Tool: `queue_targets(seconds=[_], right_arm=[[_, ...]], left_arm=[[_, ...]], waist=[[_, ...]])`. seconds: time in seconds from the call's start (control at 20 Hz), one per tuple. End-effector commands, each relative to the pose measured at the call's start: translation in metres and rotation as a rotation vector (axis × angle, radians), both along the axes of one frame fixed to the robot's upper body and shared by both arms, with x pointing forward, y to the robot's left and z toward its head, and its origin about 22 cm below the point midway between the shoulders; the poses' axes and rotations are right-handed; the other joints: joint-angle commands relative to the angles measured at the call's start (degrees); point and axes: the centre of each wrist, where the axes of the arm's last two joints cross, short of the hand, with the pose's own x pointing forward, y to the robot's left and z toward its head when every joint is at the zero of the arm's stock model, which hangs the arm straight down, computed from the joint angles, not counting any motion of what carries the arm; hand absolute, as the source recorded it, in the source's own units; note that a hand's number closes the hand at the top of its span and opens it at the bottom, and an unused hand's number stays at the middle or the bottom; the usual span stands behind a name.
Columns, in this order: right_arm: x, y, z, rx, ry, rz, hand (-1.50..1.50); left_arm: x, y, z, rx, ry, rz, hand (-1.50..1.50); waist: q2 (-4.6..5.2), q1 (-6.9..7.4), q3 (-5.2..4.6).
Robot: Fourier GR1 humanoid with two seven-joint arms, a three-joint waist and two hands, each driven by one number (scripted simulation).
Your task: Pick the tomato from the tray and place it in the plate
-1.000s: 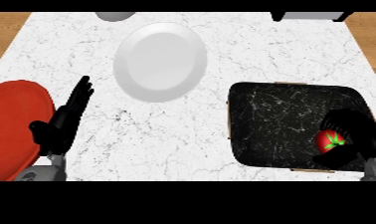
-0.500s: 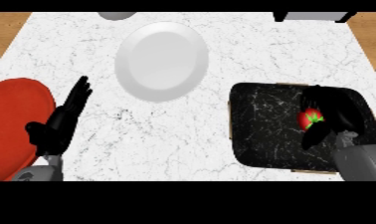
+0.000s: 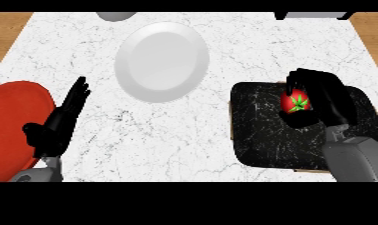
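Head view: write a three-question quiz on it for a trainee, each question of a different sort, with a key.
1. True or false: the tomato already lies on the white plate.
2. Which hand is curled round the tomato? A) the left hand B) the right hand C) neither
3. Fill in: the tomato is over the dark ____, at the view's right.

Key:
1. False. It is in the hand, over the tray, apart from the plate.
2. B. The left hand rests open at the view's lower left, beside a red object.
3. tray
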Motion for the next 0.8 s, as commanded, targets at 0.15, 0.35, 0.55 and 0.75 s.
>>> queue_targets(seconds=[0.15,0.35,0.55,0.75], right_arm=[[-0.009,0.038,0.045,0.072,-0.255,0.023,1.50],[-0.008,0.047,0.090,0.066,-0.327,0.039,1.50],[-0.004,0.081,0.084,0.119,-0.313,0.086,1.50],[0.028,0.090,0.105,0.140,-0.301,0.088,1.50]], left_arm=[[0.006,-0.015,0.006,-0.014,0.002,-0.015,0.00],[-0.008,0.001,-0.012,-0.003,0.006,-0.007,0.00],[-0.011,0.010,-0.007,-0.008,0.000,0.002,0.00],[0.011,0.004,0.020,0.000,-0.007,-0.017,0.00]], waist=[[0.05,0.04,0.14],[0.06,0.09,0.11],[0.11,0.31,0.12],[0.14,0.48,0.14]])
